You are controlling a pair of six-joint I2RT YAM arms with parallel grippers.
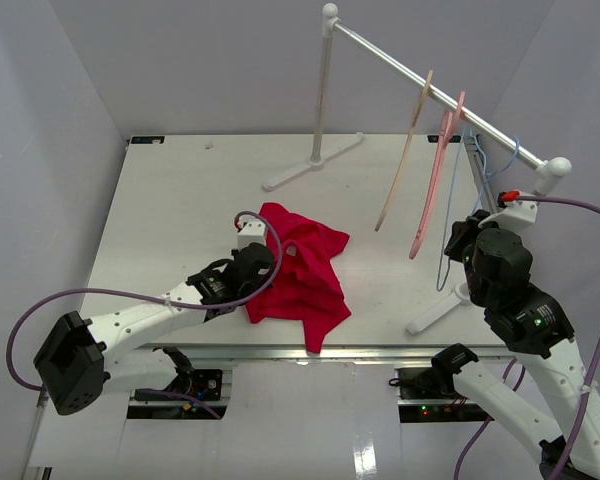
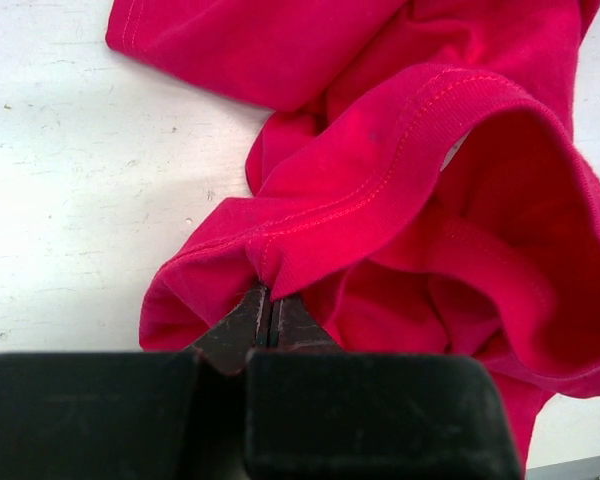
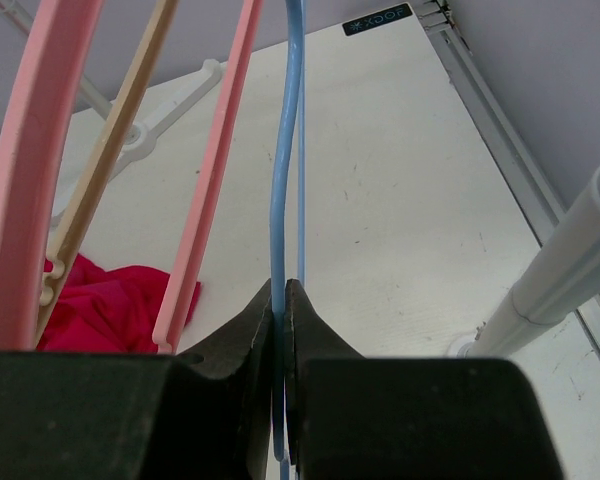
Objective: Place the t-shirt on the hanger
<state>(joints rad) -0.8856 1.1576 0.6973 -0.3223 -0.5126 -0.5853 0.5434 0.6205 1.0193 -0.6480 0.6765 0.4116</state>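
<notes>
The crimson t-shirt (image 1: pixel 300 275) lies crumpled on the white table, left of centre. My left gripper (image 1: pixel 252 268) is at its left edge, shut on a fold of the cloth near a stitched hem (image 2: pixel 380 190); the fingertips (image 2: pixel 255 310) disappear under the fabric. The thin light-blue hanger (image 1: pixel 443 255) hangs at the right end of the rail (image 1: pixel 420 85). My right gripper (image 3: pixel 283 300) is shut on the hanger's wire (image 3: pixel 288 150), which runs up between the jaws. A bit of the t-shirt (image 3: pixel 100 305) shows far off in the right wrist view.
A tan hanger (image 1: pixel 405 165) and a pink hanger (image 1: pixel 437 180) hang on the same rail, just left of the blue one. The rack's feet stand at the back centre (image 1: pixel 315 160) and front right (image 1: pixel 435 310). Its right post (image 3: pixel 570 260) is close beside my right gripper.
</notes>
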